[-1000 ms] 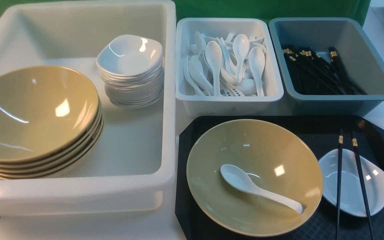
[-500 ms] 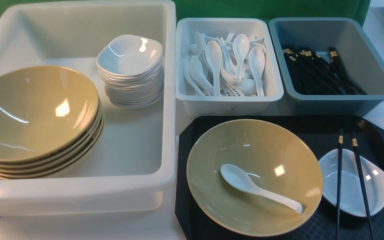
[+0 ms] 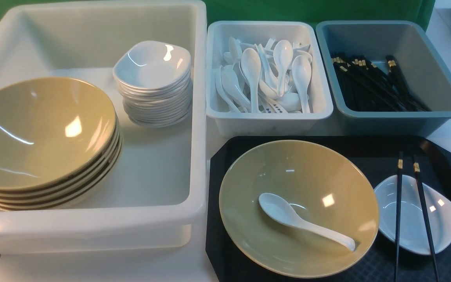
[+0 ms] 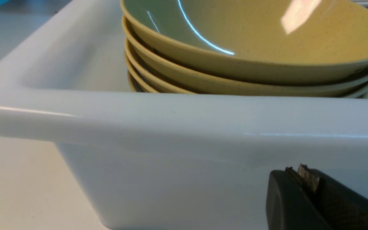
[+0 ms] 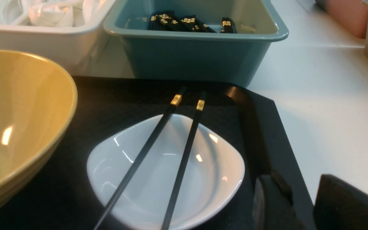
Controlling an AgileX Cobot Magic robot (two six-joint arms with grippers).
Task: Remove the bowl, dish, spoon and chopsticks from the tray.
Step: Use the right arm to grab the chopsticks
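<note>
black tray [image 3: 366,147] sits at front right, carrying the bowl [image 3: 307,172] with the spoon [image 3: 288,215] lying inside and, just right of it, the dish [image 3: 411,219] with the chopsticks [image 3: 398,203] laid across. left wrist view: the left gripper [image 4: 311,191], fingers pressed together, hangs just outside the white bin [image 4: 171,127] of stacked bowls [image 4: 251,41]. right wrist view: the right gripper [image 5: 302,201], fingers spread and holding nothing, hovers over the tray's right rim beside the dish.
</note>
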